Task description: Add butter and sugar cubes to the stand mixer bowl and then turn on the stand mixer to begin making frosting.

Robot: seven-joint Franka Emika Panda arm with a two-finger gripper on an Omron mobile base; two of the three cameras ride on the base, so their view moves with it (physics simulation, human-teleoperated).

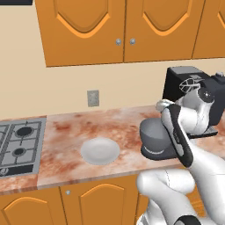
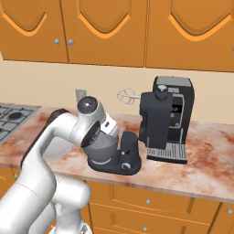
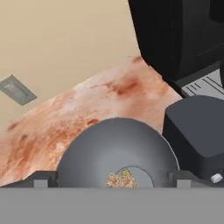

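Looking from the left base camera, you see the white plate (image 1: 100,150) lying bare on the mottled countertop (image 1: 66,132) between the stove burners (image 1: 19,140) and the stand mixer bowl (image 1: 154,134); the bowl's grey wall shows just behind the arm's forearm, and the black coffee machine (image 1: 184,79) stands behind it against the wall. From the right base camera you find the stand mixer (image 2: 125,157) on its flat dark base just left of the coffee machine (image 2: 167,119), with the arm's wrist bent over the bowl (image 2: 103,151) so that its inside is hidden from you here. Through the hand camera you look straight down into the bowl (image 3: 87,153): at its bottom lie the pale speckled sugar cubes (image 3: 114,180) with the small yellow-olive butter (image 3: 126,172) touching them at one side. The gripper (image 3: 111,181) hangs above the bowl with its jaws spread wide, one dark fingertip (image 3: 41,180) at each side of the rim, holding nothing.
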